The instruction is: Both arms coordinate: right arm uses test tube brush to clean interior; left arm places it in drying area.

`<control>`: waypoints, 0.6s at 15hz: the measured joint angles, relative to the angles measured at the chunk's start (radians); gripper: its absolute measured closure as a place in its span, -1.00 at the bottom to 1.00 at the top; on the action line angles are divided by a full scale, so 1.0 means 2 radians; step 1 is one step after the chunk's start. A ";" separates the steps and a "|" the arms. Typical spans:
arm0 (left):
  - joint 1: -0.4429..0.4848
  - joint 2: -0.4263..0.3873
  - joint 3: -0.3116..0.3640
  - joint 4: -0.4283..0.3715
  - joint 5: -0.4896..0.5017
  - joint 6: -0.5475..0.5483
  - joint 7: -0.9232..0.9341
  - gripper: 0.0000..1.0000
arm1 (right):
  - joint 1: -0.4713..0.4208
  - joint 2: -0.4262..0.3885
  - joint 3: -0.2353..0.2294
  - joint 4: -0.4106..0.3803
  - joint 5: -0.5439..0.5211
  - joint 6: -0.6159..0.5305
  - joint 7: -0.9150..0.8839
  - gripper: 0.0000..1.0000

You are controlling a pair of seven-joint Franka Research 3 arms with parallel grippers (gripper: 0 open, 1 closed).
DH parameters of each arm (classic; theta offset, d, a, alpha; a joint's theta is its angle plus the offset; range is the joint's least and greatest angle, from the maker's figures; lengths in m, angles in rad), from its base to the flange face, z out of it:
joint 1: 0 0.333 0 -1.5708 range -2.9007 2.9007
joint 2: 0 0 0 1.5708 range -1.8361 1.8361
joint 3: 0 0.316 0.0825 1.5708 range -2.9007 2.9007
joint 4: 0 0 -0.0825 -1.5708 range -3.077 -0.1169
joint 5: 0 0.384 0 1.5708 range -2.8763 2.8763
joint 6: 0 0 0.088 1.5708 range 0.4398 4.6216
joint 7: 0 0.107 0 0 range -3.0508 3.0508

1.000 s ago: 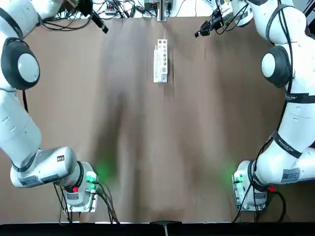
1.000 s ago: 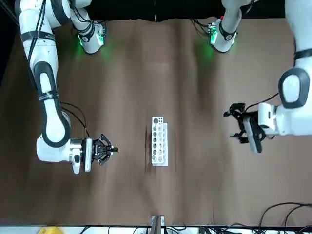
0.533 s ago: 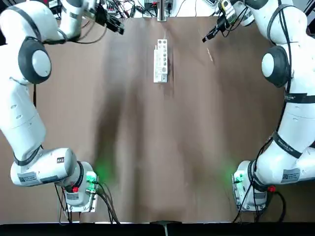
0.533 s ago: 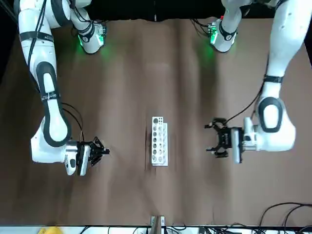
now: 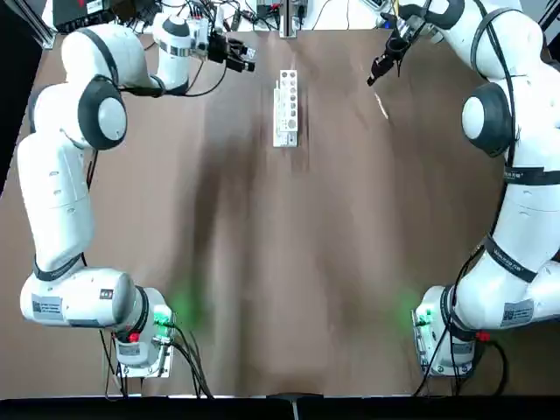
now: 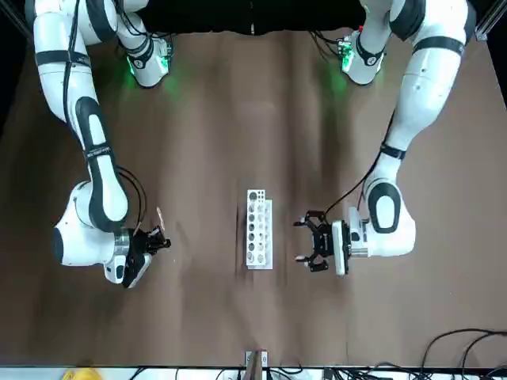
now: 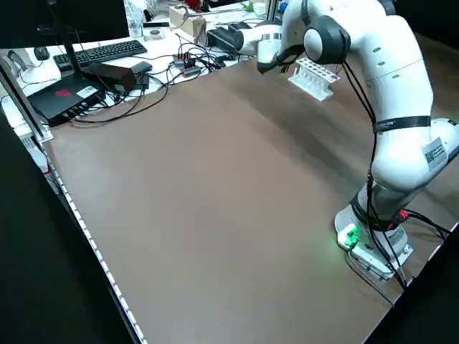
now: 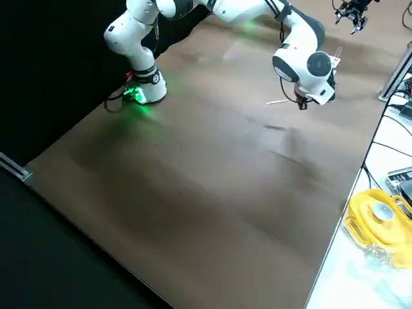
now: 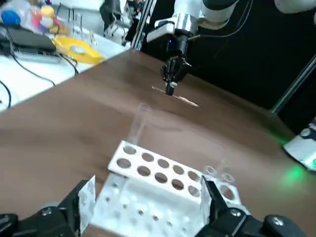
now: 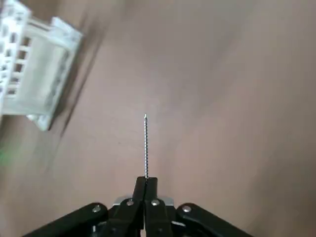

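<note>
**Brush pinched at the right, open gripper beside the rack**

The left arm [image 5: 61, 175], white glossy shells with dark joint rings, curves from its green-lit base to the far edge of the table [image 5: 289, 262], a flat, matte brown surface. The left gripper [image 5: 248, 59] is black, and its jaws are spread wide. In the left wrist view its fingers [image 9: 88, 197] frame the rack without touching it.

The rack [image 5: 286, 109] stands just to the right of that gripper, near the middle of the far edge. It is a narrow white plastic block with rows of round holes in its top plate and smaller holes in its lower shelf. A clear glass tube [image 9: 138, 122] leans out of a hole at one end, and more clear tubes stand at the other end (how many I cannot tell).

Further right, well apart from the rack, the right gripper [image 5: 374, 77] hangs low over the table on the right arm [image 5: 516, 175]. Its jaws are pressed together on the brush [image 10: 145, 148], a very thin, straight stem of twisted wire that sticks out past the fingertips. From overhead the brush looks like a pale sliver just off the tip of the gripper.
</note>
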 joint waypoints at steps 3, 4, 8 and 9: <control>-0.040 0.056 0.000 0.051 -0.084 0.031 0.099 -0.98 | 0.011 0.000 0.000 0.000 -0.021 0.024 0.107 0.96; -0.050 0.070 0.000 0.065 -0.108 0.032 0.122 -0.98 | 0.019 0.000 0.000 0.000 -0.029 0.034 0.142 0.96; -0.077 0.109 0.001 0.098 -0.156 0.033 0.175 -0.98 | 0.059 0.010 0.000 -0.005 -0.054 0.085 0.275 0.96; -0.081 0.117 0.001 0.104 -0.159 0.033 0.180 -0.98 | 0.069 0.016 0.000 -0.007 -0.054 0.103 0.302 0.96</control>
